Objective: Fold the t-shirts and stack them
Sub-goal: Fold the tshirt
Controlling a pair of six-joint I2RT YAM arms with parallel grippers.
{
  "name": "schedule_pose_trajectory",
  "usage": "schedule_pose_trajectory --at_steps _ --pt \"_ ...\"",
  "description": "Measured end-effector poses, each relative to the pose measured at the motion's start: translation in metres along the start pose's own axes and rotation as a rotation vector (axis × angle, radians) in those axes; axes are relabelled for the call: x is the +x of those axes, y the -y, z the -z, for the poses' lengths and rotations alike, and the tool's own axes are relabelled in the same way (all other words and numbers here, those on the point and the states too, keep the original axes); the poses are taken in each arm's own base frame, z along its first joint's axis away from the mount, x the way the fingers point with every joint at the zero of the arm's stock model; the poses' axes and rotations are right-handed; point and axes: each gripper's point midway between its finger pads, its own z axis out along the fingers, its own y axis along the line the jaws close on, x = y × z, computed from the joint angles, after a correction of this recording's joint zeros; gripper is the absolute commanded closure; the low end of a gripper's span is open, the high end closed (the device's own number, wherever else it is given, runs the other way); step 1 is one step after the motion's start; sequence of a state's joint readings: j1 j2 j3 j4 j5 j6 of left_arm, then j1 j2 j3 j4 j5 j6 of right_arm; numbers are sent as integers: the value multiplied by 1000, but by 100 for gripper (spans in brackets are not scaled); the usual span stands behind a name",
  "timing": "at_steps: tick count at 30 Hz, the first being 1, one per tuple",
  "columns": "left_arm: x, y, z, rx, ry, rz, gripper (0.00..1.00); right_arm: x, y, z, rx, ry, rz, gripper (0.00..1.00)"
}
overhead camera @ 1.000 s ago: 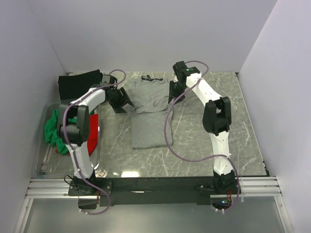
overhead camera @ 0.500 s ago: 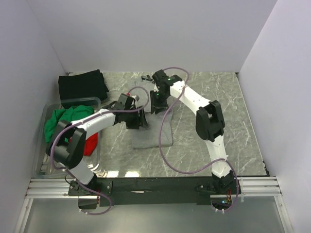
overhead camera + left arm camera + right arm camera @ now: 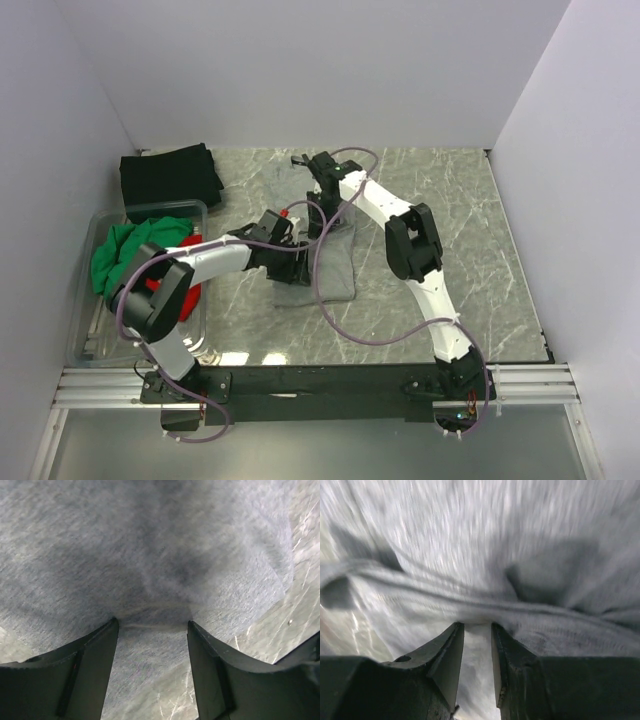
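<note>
The heather-grey t-shirt (image 3: 338,262) lies folded into a narrow block at the table's middle. My left gripper (image 3: 292,264) is low at its left edge. In the left wrist view its jaws stand wide apart over the grey t-shirt (image 3: 150,555), left gripper (image 3: 152,625) open. My right gripper (image 3: 319,222) is at the shirt's far end. Seen from the right wrist, the right gripper (image 3: 477,625) is nearly closed, over a hem of the grey t-shirt (image 3: 480,540). A black t-shirt (image 3: 170,175) lies folded at the back left. Green (image 3: 125,250) and red (image 3: 183,290) t-shirts sit in the bin.
A clear plastic bin (image 3: 85,330) stands at the left edge of the marble table (image 3: 470,270). Purple cables loop from both arms over the shirt's near side. White walls close in the back and both sides.
Both grippers have moved over the shirt, which still lies in a narrow block. The left jaws now stand apart.
</note>
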State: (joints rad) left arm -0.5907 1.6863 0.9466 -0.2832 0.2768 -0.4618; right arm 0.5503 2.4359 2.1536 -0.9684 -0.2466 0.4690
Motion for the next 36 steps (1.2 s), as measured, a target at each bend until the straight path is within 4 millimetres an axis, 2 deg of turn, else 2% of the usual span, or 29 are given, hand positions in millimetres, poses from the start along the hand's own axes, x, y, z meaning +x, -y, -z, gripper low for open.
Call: schedule_pose_trajectory --at_steps 3,7,12,17,19,21,23,25,28,33,36 --pt "2 0 -1 -7 2 -31 36 -12 2 -2 4 26 -34 65" --pt "5 0 -1 -5 25 -58 36 -33 15 5 15 79 -105 64" --pt "10 1 0 2 54 -86 36 -81 42 23 -21 198 -235 63" --pt "15 3 2 8 55 -106 35 -127 58 46 -103 316 -312 61" --pt "15 3 3 5 51 -108 35 -136 60 52 -131 344 -321 61" --pt "16 3 5 -7 36 -105 34 -138 59 56 -147 351 -317 61" --pt "16 2 7 -30 13 -99 33 -129 57 59 -150 339 -307 61" --pt "15 1 10 -56 -4 -94 32 -110 57 64 -146 312 -287 61" --pt "7 1 18 -95 -10 -83 31 -72 60 78 -132 268 -263 60" --pt "-9 3 36 -116 44 -43 29 3 70 103 -126 209 -234 59" --pt "-11 -2 50 -107 82 -2 28 38 74 108 -141 183 -231 59"
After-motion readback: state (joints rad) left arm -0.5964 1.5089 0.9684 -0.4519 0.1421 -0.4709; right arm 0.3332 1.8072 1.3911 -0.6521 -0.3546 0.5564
